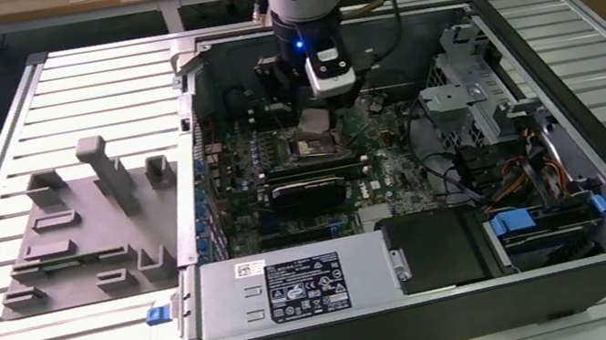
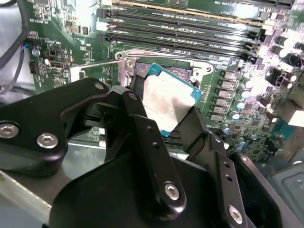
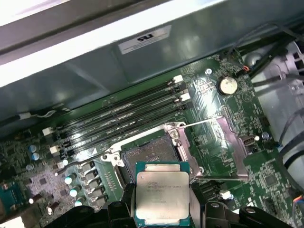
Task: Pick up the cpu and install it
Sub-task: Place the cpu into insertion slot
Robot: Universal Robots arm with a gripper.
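Observation:
The cpu [image 3: 161, 192] is a flat square chip with a pale silver top and a green rim. My gripper [image 2: 164, 105] is shut on it, a black finger [image 2: 142, 128] pressing on each of two opposite edges. In the exterior view the gripper [image 1: 316, 123] hangs inside the open computer case [image 1: 600, 176], with the cpu [image 1: 313, 120] just above the motherboard. The black socket [image 3: 149, 154] lies directly beyond the chip, its metal plate [image 3: 223, 142] swung open to one side. The held chip stands slightly tilted over the socket [image 2: 166, 71] and apart from it.
Memory slots [image 3: 123, 114] run alongside the socket, and a coin battery [image 3: 227, 84] sits nearby. The power supply [image 1: 298, 286] fills the case's near side. A drive cage and cables [image 1: 478, 113] stand at the exterior view's right. Grey fixture blocks [image 1: 80, 235] rest on the slatted table.

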